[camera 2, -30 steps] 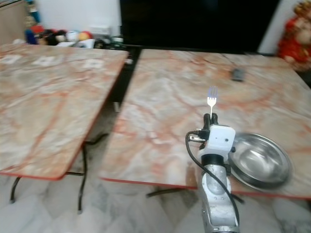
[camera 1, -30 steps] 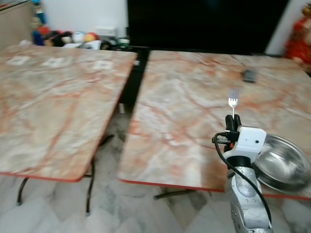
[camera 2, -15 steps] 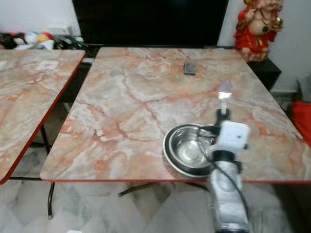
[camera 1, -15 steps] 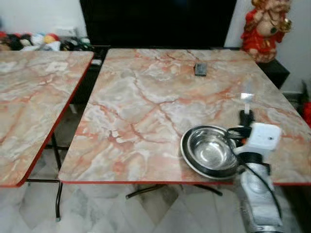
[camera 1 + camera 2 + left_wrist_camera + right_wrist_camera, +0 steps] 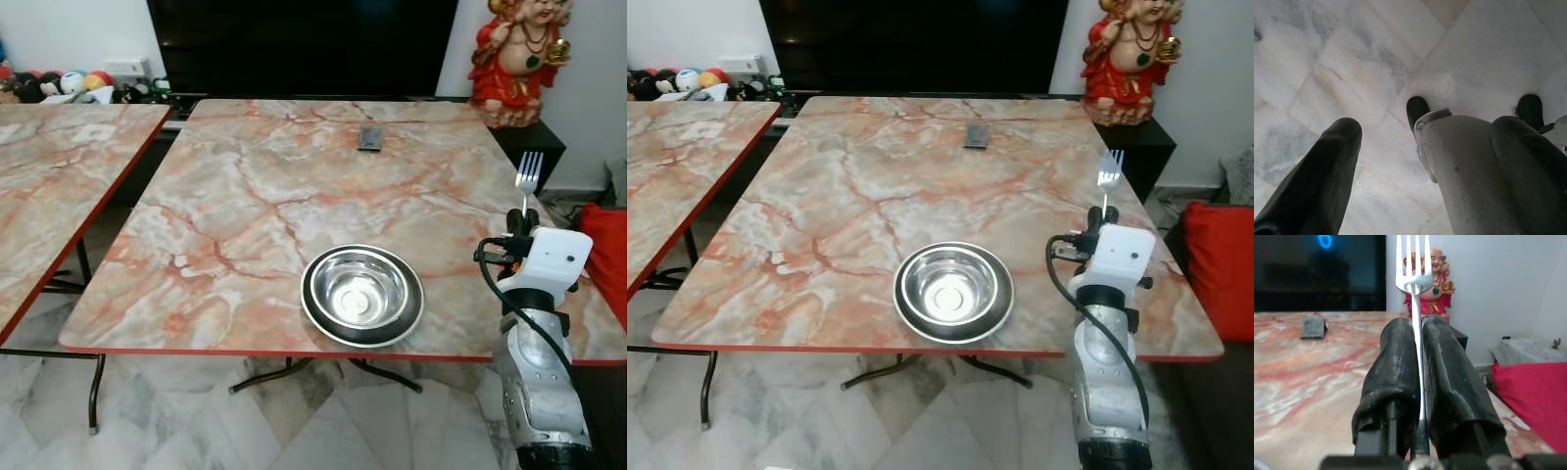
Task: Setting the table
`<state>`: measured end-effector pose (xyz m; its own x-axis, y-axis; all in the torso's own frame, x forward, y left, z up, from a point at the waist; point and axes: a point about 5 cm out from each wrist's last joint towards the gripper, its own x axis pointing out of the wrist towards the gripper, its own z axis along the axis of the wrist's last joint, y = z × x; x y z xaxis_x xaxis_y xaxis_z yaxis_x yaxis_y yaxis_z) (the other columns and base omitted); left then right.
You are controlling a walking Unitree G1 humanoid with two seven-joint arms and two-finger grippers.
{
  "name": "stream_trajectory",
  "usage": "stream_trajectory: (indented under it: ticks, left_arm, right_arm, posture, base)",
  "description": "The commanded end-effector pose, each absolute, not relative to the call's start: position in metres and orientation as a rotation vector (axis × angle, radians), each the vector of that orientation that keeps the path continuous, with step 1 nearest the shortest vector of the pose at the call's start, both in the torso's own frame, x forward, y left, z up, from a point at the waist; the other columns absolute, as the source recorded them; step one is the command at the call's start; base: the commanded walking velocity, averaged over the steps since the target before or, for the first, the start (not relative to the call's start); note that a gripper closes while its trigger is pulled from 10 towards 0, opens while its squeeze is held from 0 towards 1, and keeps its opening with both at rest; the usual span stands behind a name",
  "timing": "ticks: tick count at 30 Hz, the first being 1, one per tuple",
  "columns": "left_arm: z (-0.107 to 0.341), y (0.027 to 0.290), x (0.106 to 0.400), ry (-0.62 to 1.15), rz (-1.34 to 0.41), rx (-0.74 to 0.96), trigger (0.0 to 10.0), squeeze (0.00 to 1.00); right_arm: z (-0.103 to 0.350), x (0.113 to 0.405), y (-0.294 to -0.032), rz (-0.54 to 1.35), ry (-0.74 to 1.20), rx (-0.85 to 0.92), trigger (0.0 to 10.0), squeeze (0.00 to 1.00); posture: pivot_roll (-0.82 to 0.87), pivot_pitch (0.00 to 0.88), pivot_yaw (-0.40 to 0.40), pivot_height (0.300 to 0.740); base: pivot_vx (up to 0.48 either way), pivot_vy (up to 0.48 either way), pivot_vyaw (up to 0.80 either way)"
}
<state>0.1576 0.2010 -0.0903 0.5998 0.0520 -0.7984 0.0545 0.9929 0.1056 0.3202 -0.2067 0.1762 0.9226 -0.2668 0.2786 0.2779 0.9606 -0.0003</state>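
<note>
A silver fork [image 5: 528, 176] points forward, nearly level, tines ahead, clamped between the two black fingers [image 5: 1396, 362] of my right gripper [image 5: 521, 221]. That gripper is raised at the right edge of the marble table [image 5: 255, 206], to the right of a steel bowl [image 5: 361, 295] resting near the table's front edge. The wrist view shows the fork's handle [image 5: 1417, 357] pinched tight between the pads. My left gripper [image 5: 1420, 161] hangs low over the white floor with its fingers spread apart and nothing between them.
A second marble table [image 5: 59, 166] stands to the left across a narrow gap. A small dark remote [image 5: 370, 138] lies at the table's far side. A red figurine [image 5: 517, 54] and a red cushion [image 5: 1217, 269] sit to the right. A black screen fills the back wall.
The camera has swung right, so the bowl and table now sit more central and sharp. The right gripper still holds the fork nearly level, pointing forward, now at the table's right edge.
</note>
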Motion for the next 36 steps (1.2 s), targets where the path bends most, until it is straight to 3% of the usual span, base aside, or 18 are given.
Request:
stream_trajectory:
  ticks: [1, 10, 29, 36]
  left_arm:
    - [-0.093, 0.207, 0.151, 0.959, 0.01, 0.133, 10.0, 0.0]
    - [-0.092, 0.208, 0.152, 0.961, 0.001, 0.135, 10.0, 0.0]
    - [-0.092, 0.207, 0.153, 0.962, -0.012, 0.137, 10.0, 0.0]
    - [-0.092, 0.207, 0.151, 0.969, -0.028, 0.124, 10.0, 0.0]
  right_arm:
    - [0.174, 0.326, -0.202, -0.271, -0.235, -0.057, 10.0, 0.0]
    - [0.146, 0.341, -0.208, -0.282, 0.025, -0.026, 10.0, 0.0]
    - [0.14, 0.371, -0.212, -0.208, 0.101, 0.073, 10.0, 0.0]
    - [0.129, 0.37, -0.211, -0.195, 0.131, 0.066, 10.0, 0.0]
  posture:
    - [-0.04, 0.102, -0.003, 0.74]
    - [-0.04, 0.106, 0.014, 0.74]
    - [-0.04, 0.1, 0.025, 0.74]
    - [-0.03, 0.101, 0.029, 0.74]
  base:
    - [0.0, 0.0, 0.0]
    - [0.0, 0.0, 0.0]
    - [0.0, 0.0, 0.0]
    - [0.0, 0.0, 0.0]
